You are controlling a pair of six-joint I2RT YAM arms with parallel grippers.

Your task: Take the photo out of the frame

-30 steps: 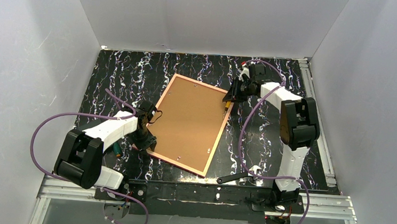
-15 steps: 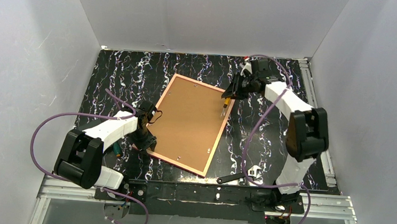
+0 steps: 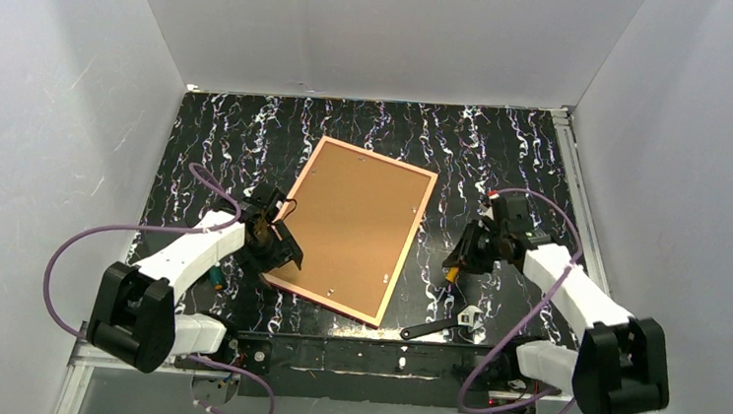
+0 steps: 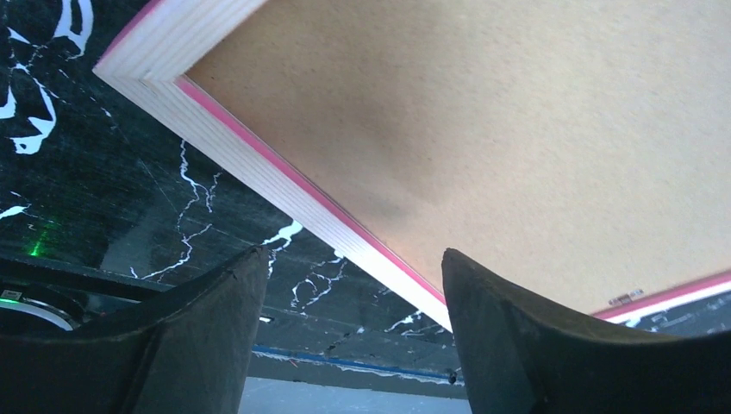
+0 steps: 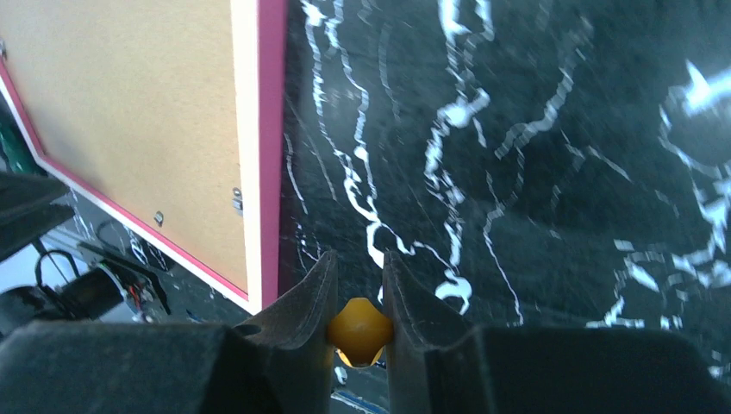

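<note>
On bench, frame lying back-up. Beside its left edge, left tool hanging released, jaws spread. Off to right, right tool clenching small orange object.

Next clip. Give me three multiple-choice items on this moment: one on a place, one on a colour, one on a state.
1. Where is the right gripper?
A. right of the frame, over the table
B. over the frame's middle
C. left of the frame

2. What colour is the tool it holds?
A. green
B. orange
C. blue

3. How is the left gripper?
A. shut on the frame
B. shut on the tool
C. open

Key: 1 A, it hangs beside the frame's pink border. 2 B, the orange tool sits clamped between its fingers. 3 C, its fingers stand apart by the frame's edge, gripping nothing.
</note>
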